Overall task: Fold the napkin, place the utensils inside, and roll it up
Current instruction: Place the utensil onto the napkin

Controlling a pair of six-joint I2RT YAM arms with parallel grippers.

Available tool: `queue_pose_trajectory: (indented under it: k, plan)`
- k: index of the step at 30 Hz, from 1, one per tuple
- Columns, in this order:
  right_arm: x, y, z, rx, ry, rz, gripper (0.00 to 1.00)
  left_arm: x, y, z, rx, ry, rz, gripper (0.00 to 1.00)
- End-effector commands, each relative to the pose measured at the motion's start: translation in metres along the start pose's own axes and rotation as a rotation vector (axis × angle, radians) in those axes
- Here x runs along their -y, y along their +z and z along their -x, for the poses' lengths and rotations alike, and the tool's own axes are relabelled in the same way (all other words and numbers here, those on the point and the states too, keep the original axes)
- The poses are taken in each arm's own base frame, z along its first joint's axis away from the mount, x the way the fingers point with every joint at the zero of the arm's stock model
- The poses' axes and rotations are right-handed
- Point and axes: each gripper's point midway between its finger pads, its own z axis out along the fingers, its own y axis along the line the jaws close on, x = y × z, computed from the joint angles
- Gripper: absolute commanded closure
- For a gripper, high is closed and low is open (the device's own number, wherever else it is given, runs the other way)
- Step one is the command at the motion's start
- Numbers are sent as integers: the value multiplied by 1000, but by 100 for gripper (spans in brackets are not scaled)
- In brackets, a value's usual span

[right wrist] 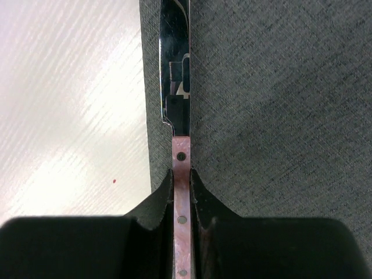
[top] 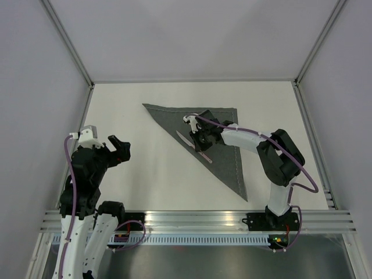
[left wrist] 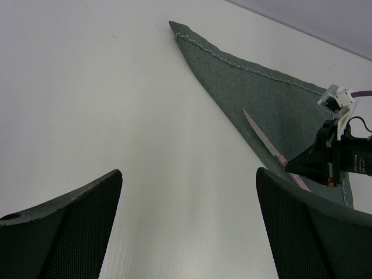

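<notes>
The napkin (top: 229, 160) (left wrist: 250, 87) (right wrist: 279, 104) lies on the white table folded into a dark grey triangle, its long folded edge running from far left to near right. A slim knife, the only one of the utensils in view (top: 183, 138) (left wrist: 261, 136) (right wrist: 174, 58), rests on the cloth along that edge, blade pointing far left. My right gripper (top: 200, 145) (right wrist: 182, 177) is low over the napkin and shut on the knife's pinkish riveted handle. My left gripper (top: 107, 142) (left wrist: 189, 174) hovers open over bare table to the left of the napkin, holding nothing.
White table (top: 151, 174) (right wrist: 70, 104) is enclosed by pale walls and metal frame posts (top: 70, 43). An aluminium rail (top: 197, 220) runs along the near edge by the arm bases. A tiny red speck (right wrist: 114, 181) marks the table beside the cloth.
</notes>
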Motion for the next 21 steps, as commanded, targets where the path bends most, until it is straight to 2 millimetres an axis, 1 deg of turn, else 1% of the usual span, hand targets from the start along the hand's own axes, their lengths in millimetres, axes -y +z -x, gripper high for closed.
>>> queue_pose_trajectory:
  k: [1,6,10,21]
  plan:
    - [-2,2,29,71,26,-18,100,1,2,2,9,20,-5,0]
    - [-6,7,33,71,18,-18,100,0,2,2,11,20,-5,0]
    - [-6,13,33,64,10,-19,100,1,1,2,12,20,-7,0]
    - [-6,17,37,64,12,-23,100,0,2,2,11,20,-5,0]
